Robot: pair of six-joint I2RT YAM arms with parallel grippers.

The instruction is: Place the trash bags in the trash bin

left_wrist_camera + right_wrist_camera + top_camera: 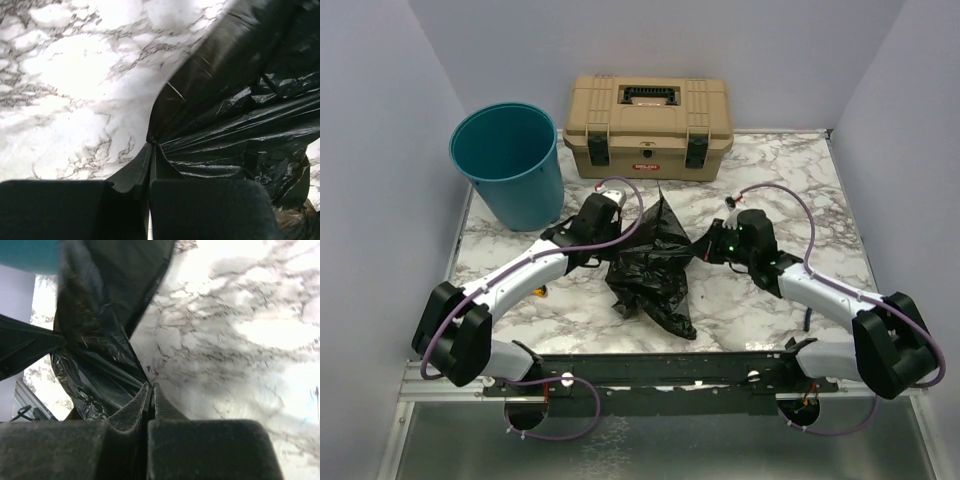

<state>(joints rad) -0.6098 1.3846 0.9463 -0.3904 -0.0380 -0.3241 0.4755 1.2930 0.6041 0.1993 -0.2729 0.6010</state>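
The black trash bag [655, 262] hangs crumpled over the middle of the marble table [790, 180], stretched between both grippers. My left gripper [630, 220] holds its upper left side. In the left wrist view it [151, 146] is shut, with the glossy film [240, 110] pinched at the fingertips. My right gripper [701, 245] holds the bag's right edge. In the right wrist view it [151, 385] is shut on a corner of the film [95, 355]. The teal trash bin [510, 165] stands upright and open at the back left, left of the left gripper. A bit of the bin [27, 254] also shows in the right wrist view.
A tan toolbox [648, 125] with black latches stands at the back centre, right of the bin. Grey walls close in the table on three sides. The black rail [650, 370] with the arm bases runs along the near edge.
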